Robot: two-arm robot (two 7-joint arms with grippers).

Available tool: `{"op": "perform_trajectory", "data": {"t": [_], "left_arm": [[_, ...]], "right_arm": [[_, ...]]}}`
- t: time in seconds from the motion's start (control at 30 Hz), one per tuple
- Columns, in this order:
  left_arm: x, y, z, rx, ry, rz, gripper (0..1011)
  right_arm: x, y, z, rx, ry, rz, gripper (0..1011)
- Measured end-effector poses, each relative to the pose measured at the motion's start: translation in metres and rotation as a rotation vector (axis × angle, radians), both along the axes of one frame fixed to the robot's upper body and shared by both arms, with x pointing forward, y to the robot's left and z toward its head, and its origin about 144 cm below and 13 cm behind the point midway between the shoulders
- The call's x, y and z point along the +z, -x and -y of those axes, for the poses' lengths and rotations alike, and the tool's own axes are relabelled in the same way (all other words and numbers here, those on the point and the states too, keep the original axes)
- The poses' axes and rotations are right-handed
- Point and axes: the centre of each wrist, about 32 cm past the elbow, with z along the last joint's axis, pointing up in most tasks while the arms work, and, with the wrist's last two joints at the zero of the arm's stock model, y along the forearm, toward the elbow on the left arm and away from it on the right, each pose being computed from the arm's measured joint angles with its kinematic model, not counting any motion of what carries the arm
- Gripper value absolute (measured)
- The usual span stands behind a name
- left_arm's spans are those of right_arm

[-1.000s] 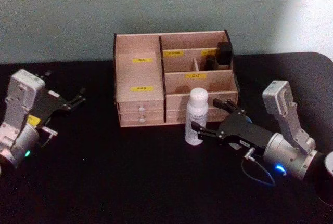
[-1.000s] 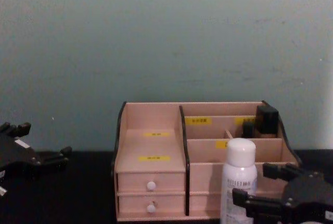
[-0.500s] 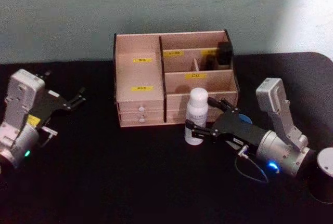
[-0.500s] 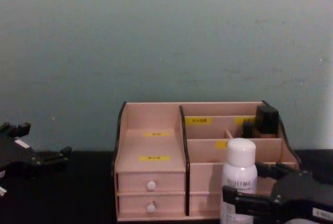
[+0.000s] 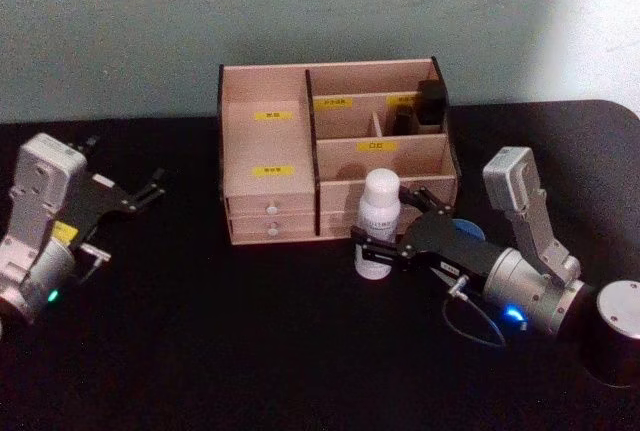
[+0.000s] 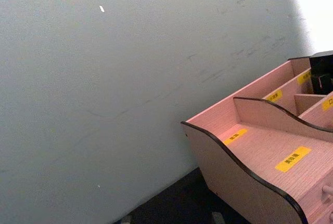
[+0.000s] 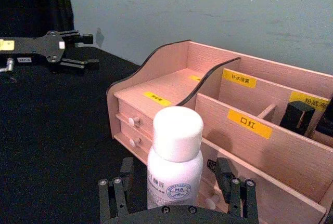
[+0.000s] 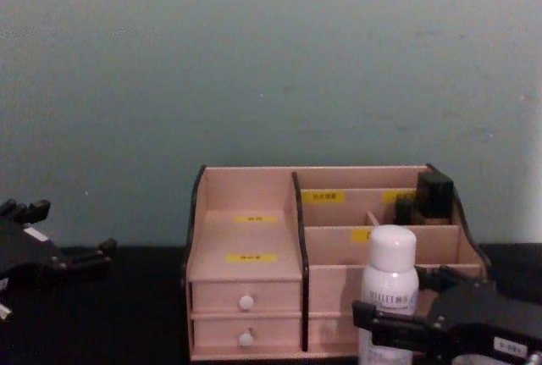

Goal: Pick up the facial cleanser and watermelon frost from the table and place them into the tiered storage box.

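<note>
The facial cleanser (image 5: 378, 213) stands upright at centre-right of the head view, just before the tiered storage box (image 5: 268, 151). The right end effector (image 5: 388, 223) is released, straddling its lower body. The bottle is likely light, smooth and tippy, so grip mid-body. The left end effector (image 5: 140, 191) is parked far left, released.

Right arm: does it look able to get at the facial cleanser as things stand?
Probably yes. The right gripper's open fingers sit either side of the upright facial cleanser, with nothing between them and it. The tiered storage box stands close behind, not in the way.
</note>
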Motion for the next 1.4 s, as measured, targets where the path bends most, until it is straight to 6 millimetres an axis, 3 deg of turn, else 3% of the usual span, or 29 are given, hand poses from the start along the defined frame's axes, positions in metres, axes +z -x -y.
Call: {"op": "perform_trajectory", "data": {"t": [1.4], "left_arm": [[0.0,0.0,0.0,0.0,0.0,0.0,1001]], "right_arm": [[-0.0087,-0.0043,-0.0051,-0.011,-0.021,-0.022,1003]]}}
